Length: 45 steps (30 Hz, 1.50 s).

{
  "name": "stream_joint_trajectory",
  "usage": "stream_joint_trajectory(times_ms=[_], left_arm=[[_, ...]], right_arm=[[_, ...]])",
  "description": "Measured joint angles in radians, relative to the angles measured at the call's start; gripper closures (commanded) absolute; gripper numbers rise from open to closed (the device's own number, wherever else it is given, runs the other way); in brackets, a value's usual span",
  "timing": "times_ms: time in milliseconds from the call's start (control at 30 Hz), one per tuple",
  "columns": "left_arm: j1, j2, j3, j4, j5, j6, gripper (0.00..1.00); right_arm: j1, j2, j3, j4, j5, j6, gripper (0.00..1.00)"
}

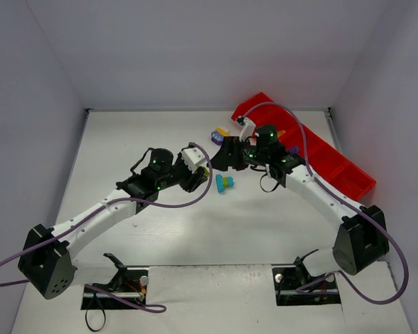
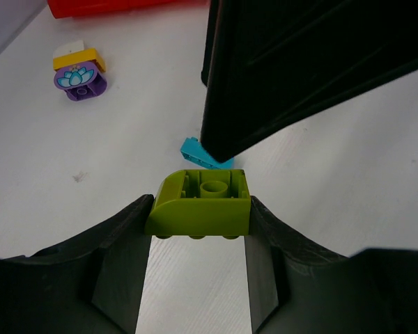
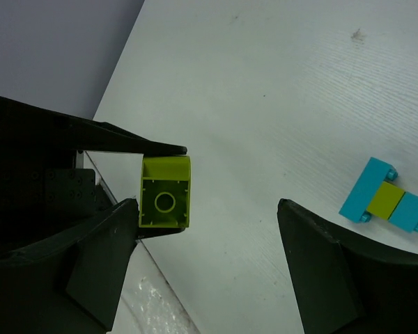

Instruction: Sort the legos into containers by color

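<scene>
Table point(image 1: 160, 236): white, with walls on three sides. Your left arm point(image 1: 104, 209) and right arm point(image 1: 320, 195) reach in from the near corners, and their tips meet over the middle.

Red tray point(image 1: 334, 163): it lies at an angle along the far right side, behind your right arm. You cannot read what is in its compartments from here.

Left gripper point(image 2: 198, 217): the jaws are clamped on the two short sides of a lime green brick point(image 2: 200, 202). The brick's hollow underside shows in both wrist views.

Right gripper point(image 3: 207, 209): the jaws stand wide apart and hold nothing. The same brick sits just ahead of its fingertips point(image 3: 97, 257), nearer to one than the other. You cannot tell whether it touches the nearer finger.

Cyan and green cluster point(image 3: 385, 198): this is a lime piece set between cyan ones. It lies flat on the table near the grippers, on the side toward you, outside the tray.

Purple stack point(image 2: 80, 73): this is a purple piece with a flower print, with yellow and white pieces against it. It lies on the table near the tray's far end, also outside it.
</scene>
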<state>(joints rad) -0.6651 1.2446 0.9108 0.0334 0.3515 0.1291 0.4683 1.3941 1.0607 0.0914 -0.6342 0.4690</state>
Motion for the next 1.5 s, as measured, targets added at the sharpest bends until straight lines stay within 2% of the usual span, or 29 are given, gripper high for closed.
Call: stream_joint_trajectory(times_ms=[567,667,700,767,867,933,967,1000,1100,1133,1167,1267,1400,1500], left_arm=[[-0.008,-0.008,0.002,-0.001,-0.015,0.003,0.63],[-0.008,-0.009,0.002,-0.001,-0.02,0.003,0.63],[-0.008,-0.008,0.002,-0.001,-0.02,0.003,0.63],[-0.008,-0.008,0.002,0.0,-0.023,0.006,0.63],[-0.008,-0.007,0.002,-0.004,-0.032,0.014,0.63],[-0.008,-0.008,0.002,-0.01,-0.039,0.021,0.63],[-0.008,-0.008,0.002,-0.008,-0.042,0.023,0.63],[-0.008,-0.008,0.002,-0.008,-0.045,0.024,0.62],[-0.008,-0.008,0.001,-0.014,-0.046,0.023,0.52],[-0.008,-0.008,0.0,-0.014,-0.046,0.023,0.46],[-0.008,-0.008,0.0,-0.013,-0.045,0.023,0.28],[-0.009,-0.008,0.0,-0.001,-0.046,0.011,0.16],[-0.009,-0.008,0.0,-0.001,-0.064,-0.027,0.13],[-0.009,-0.01,-0.001,-0.002,-0.082,-0.066,0.13]], right_arm=[[0.099,0.097,0.036,0.047,-0.032,0.025,0.28],[0.103,0.103,0.037,0.049,-0.036,0.028,0.36],[0.103,0.107,0.037,0.049,-0.037,0.029,0.44],[0.103,0.114,0.037,0.048,-0.039,0.027,0.53],[0.104,0.119,0.037,0.063,-0.063,0.036,0.81],[0.109,0.121,0.039,0.061,-0.053,0.043,0.92],[0.109,0.126,0.041,0.061,-0.056,0.048,1.0],[0.109,0.129,0.043,0.061,-0.06,0.051,1.0],[0.109,0.138,0.049,0.062,-0.065,0.043,1.0],[0.109,0.14,0.05,0.061,-0.064,0.039,1.0],[0.109,0.14,0.053,0.056,-0.061,0.026,1.0],[0.107,0.143,0.055,0.015,-0.026,-0.01,1.0],[0.085,0.143,0.055,-0.033,0.053,-0.05,1.0],[0.022,0.142,0.055,-0.064,0.119,-0.068,1.0]])
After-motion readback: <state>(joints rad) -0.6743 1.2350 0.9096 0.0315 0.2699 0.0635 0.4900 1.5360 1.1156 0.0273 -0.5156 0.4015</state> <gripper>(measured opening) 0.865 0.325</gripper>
